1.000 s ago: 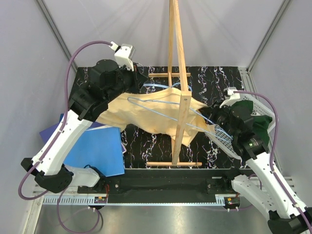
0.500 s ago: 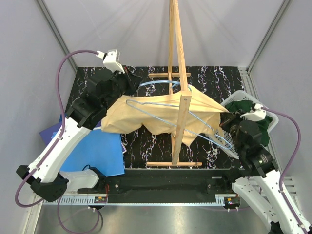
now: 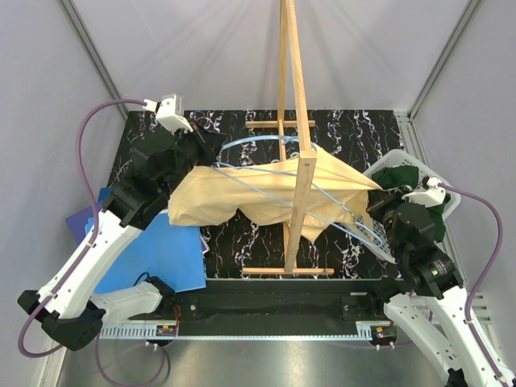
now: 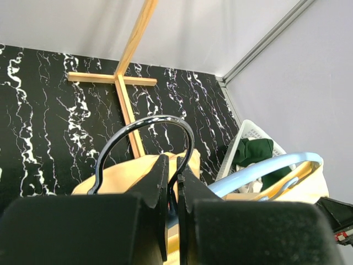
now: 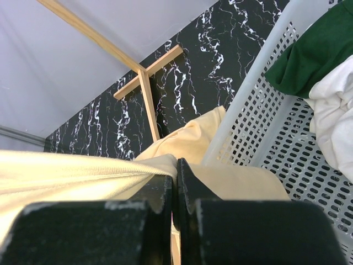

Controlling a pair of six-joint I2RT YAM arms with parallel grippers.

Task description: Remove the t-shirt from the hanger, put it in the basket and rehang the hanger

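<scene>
Two pinches are held: hanger [image 4: 259, 171] by left gripper [image 4: 172, 168], t-shirt [image 3: 242, 193] edge by right gripper [image 5: 175, 172], cloth stretched sideways between them.

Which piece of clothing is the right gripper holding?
The yellow t-shirt, pinched in the shut right gripper; the green garment and the white garment lie apart in the white basket.

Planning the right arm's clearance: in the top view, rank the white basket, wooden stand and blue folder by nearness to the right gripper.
1. White basket, just beside the right gripper, on the right.
2. Wooden stand, mid-table.
3. Blue folder, far left.
</scene>
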